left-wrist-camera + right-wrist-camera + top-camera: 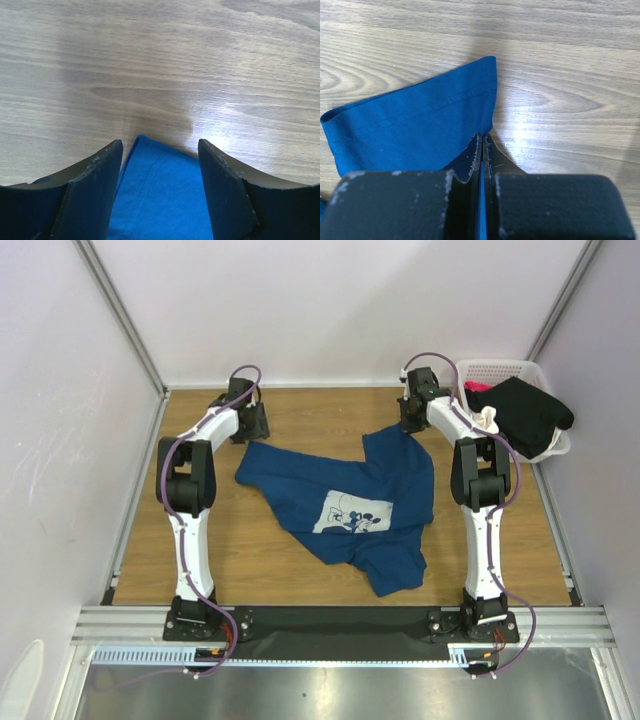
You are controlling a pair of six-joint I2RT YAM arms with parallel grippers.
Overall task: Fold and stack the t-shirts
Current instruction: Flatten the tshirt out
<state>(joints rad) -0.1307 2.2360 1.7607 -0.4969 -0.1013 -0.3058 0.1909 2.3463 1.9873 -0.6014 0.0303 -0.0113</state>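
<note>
Blue t-shirt [340, 505], corner between parted fingers [95, 190] of left hand [160, 145] — right hand [482, 140] clamped on its hem

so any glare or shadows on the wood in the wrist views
Left wrist view: bright glare on the table right of the blue t-shirt tip, soft shadow just above it; right wrist view: similar glare right of the cloth, faint shadow above its corner.

A robotics lab test cell: a wooden tabletop [250, 560] is boxed in by plain white panels [50, 440] on aluminium framing [122, 315], with a cabled left arm [188, 530] and right arm [478, 530] bolted to a metal rail [130, 625] along its near edge
</note>
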